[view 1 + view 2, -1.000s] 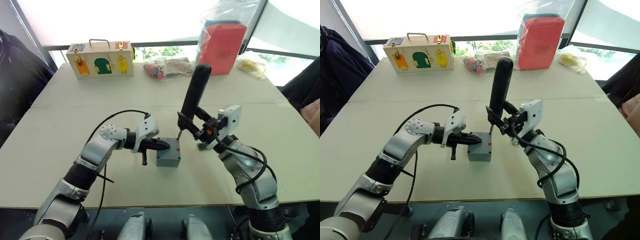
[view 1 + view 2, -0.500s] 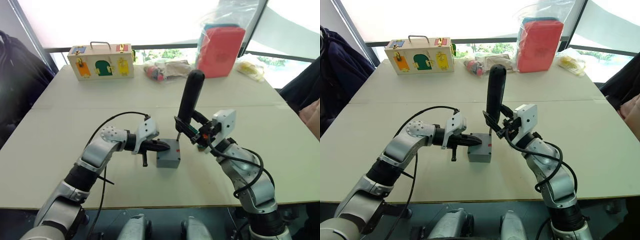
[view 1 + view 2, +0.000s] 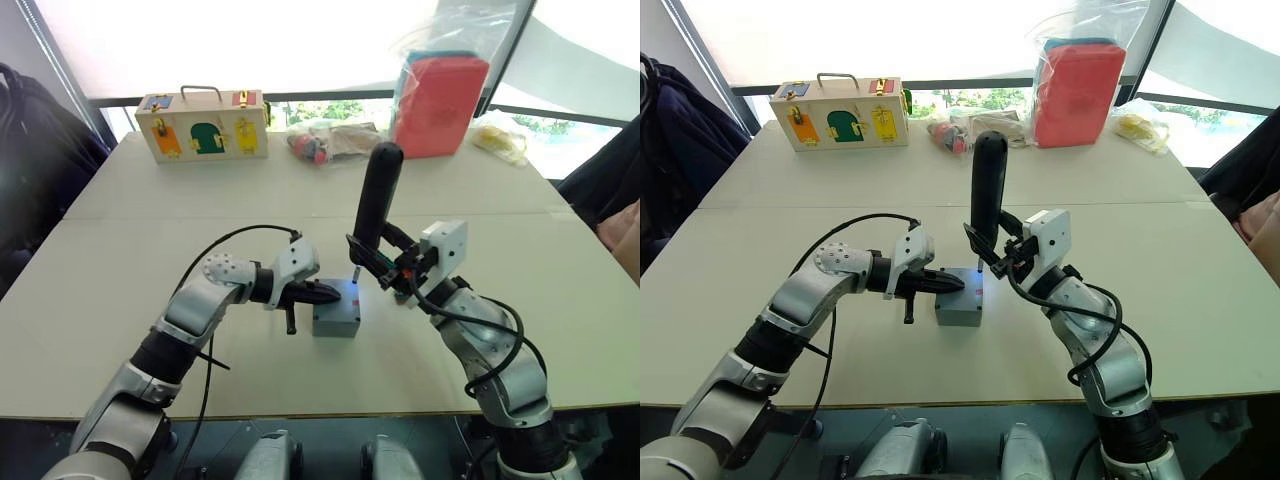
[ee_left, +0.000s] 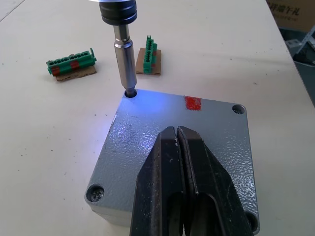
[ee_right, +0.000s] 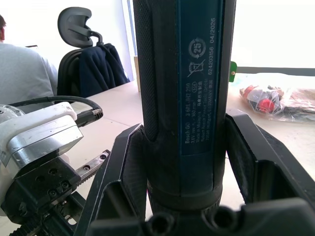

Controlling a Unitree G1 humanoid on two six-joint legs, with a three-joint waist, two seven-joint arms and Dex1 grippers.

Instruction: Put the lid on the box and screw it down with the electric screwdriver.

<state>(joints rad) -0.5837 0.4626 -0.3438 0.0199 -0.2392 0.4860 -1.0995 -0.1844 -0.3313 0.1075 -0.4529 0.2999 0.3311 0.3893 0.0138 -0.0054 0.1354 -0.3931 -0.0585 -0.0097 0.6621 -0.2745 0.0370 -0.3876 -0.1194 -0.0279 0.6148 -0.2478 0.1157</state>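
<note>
While the lid [image 4: 177,142] sits flush on the box [image 3: 336,316] at mid-bench [image 3: 120,260], it is pressed down by the left pincer [image 4: 179,147], whose fingers are closed together and empty. The electric screwdriver [image 3: 372,205] is clamped upright in the right pincer [image 5: 197,162], its bit seated in a far corner hole. If the tool tilts, the bit could slip out and the screw be stripped. A driven screw at the near corner, a red mark and green connectors [image 4: 71,63] are revealed by the left wrist view.
</note>
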